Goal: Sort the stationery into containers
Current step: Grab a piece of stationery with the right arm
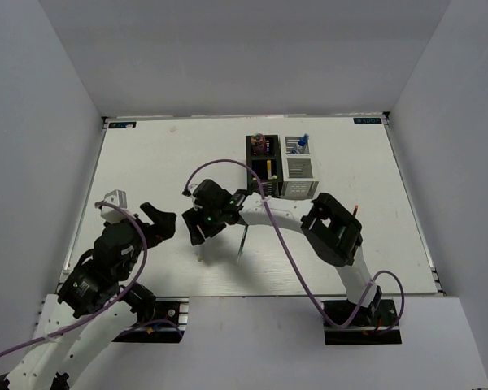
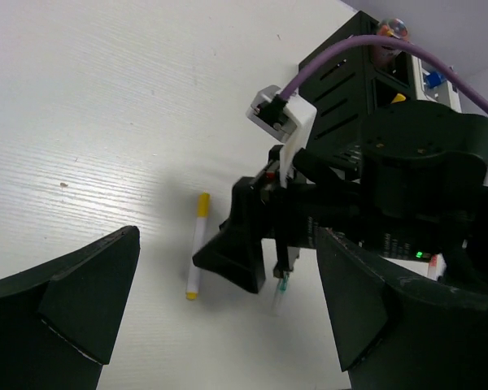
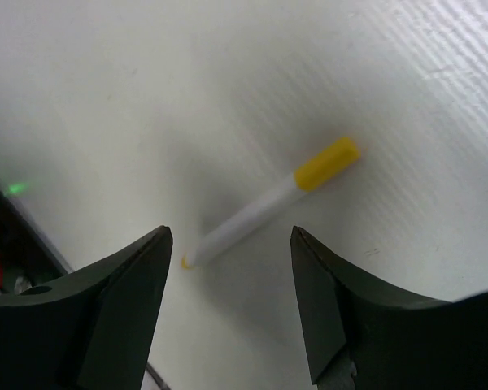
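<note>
Here the right end effector point(image 3: 229, 236), spread wide, hangs directly over the white pen point(image 3: 256, 213) on the surface point(image 3: 106, 97). The pen's long axis runs lower left to upper right. The left end effector point(image 1: 159, 221), also spread, sits farther off.

At the upper centre of the frame, the left holder point(image 1: 262, 166) and right holder point(image 1: 298, 172) stand touching, side by side, on the tabletop point(image 1: 146, 162). Below them a pen point(image 1: 199, 253) lies flat under the right claw point(image 1: 198, 234) (a second pen point(image 1: 241, 241) lies just right of it).
</note>
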Motion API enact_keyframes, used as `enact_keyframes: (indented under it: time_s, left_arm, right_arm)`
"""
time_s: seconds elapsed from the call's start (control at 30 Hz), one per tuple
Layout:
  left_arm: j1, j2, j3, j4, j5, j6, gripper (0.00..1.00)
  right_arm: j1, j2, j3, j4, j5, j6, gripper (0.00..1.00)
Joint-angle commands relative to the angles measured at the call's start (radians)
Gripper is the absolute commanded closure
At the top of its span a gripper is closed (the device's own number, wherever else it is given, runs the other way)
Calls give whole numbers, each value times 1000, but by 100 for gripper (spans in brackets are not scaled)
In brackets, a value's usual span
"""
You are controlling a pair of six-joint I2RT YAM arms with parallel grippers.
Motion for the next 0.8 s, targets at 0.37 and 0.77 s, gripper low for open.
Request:
enact_keyframes:
  time_s: [0.37,0.77]
  left_arm:
    - [-3,-47,65,-118,-21,-17,1]
    - [-3,-86,53,-100,-21,-26,1]
  right_arm:
    - [46,133,110,3,376,76,36]
    - [73,91,-22,-86,394,-25,46]
